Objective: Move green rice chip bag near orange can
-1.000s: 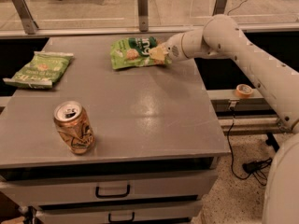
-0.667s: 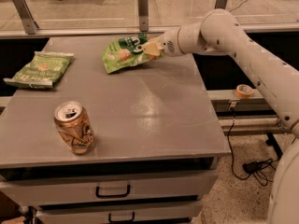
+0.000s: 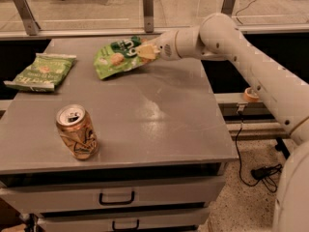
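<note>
Fingers [image 3: 147, 50] of gripper [image 3: 142, 52]: pinched shut on right edge of green chip bag [image 3: 115, 58], over far middle of surface [image 3: 164, 120]. Position: raised at gripped end, contact of low end with surface unclear; well apart from orange can [image 3: 77, 132] at near left. Risks: glossy film slipping from edge pinch; dangling end toppling can on arrival. Long axis: left-right, free end drooping left toward pale green bag [image 3: 42, 71], printed face up.

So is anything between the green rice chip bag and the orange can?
Nothing visible. The gripper holds the green rice chip bag at the far side; bare table runs to the orange can. The paler green bag lies left of that path.
</note>
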